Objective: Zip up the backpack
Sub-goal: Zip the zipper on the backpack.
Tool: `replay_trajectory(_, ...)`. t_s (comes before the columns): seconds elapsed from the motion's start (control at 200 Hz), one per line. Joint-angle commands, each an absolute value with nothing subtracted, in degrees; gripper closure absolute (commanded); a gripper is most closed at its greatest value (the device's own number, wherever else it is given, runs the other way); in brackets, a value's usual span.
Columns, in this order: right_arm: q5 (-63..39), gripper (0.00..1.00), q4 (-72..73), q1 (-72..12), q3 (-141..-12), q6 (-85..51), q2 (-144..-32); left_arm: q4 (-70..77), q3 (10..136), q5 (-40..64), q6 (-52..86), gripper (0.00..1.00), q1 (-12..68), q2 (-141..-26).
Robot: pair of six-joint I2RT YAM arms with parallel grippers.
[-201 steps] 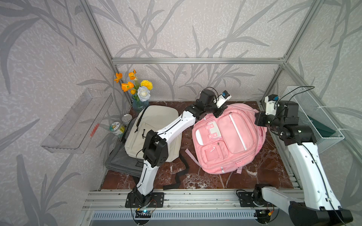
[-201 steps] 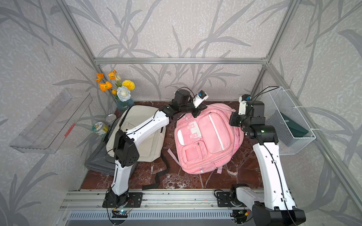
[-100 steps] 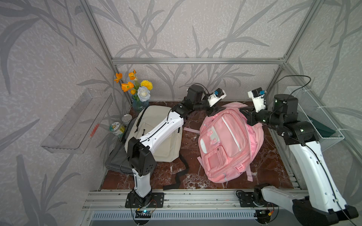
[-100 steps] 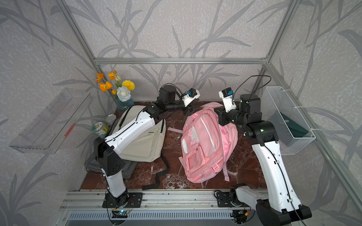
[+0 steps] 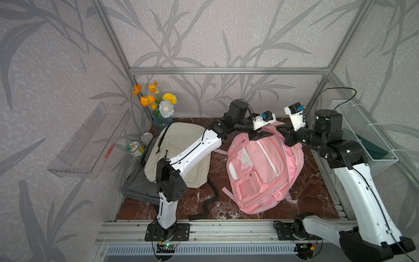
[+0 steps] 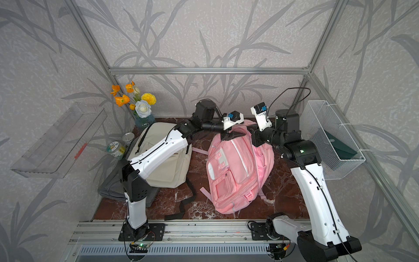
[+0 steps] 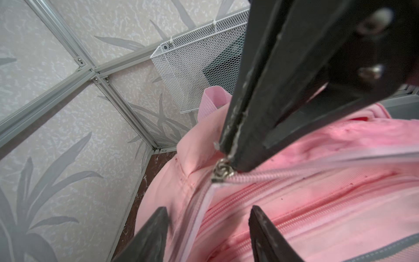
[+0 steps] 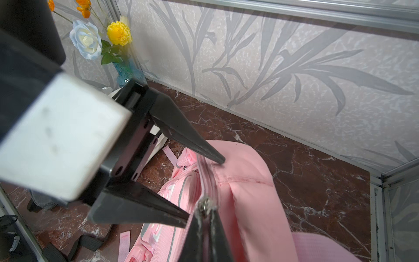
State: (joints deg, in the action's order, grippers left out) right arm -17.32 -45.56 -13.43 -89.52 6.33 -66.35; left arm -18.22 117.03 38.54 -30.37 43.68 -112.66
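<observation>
1. While the right pincer (image 7: 235, 158) is clenched on the zipper pull (image 7: 221, 171) at the top of the pink backpack (image 5: 260, 167), the left pincer (image 7: 208, 229) hangs with its jaws apart, one on each side of the zipper line, grasping nothing.
2. By my reading, the step in hand is drawing the slider round the main compartment. Joined teeth lie on one side of the pull, and on the other side the two tracks gape and show the lining. The closing looks partly done.
3. The next move calls for the left pincer to close on the fabric beside the seam and hold it taut. The right should then draw the pull along the curve of the open tracks, not up off them.
4. The pink backpack lies on the tabletop (image 5: 315, 188) between the two arms, near a beige backpack (image 5: 179, 133) but not touching it. Its long axis runs from the near edge toward the back wall. The top end, with the carry handle (image 7: 213, 99), points at that wall and sits raised at the pincers. The front pockets face up, turned a little toward the left arm.
</observation>
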Motion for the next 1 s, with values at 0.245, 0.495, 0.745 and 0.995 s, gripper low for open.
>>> replay_trajectory(0.245,-11.02,1.0,-42.83,-15.47,-90.9,6.69,-65.0,-14.68,121.07,27.64,-28.21,0.76,44.13,-116.15)
replay_trajectory(0.495,-4.52,1.0,-43.76,-15.47,-90.19,5.92,-63.31,-13.68,121.63,19.84,-26.78,1.0,42.3,-116.72)
replay_trajectory(0.745,-3.51,1.0,-45.49,-15.42,-87.81,4.54,-61.16,-14.62,123.71,15.38,-24.18,1.0,37.29,-116.75)
replay_trajectory(0.995,-3.1,1.0,-45.77,-15.47,-84.23,3.7,-58.39,-16.08,125.73,12.64,-23.13,1.0,34.15,-116.66)
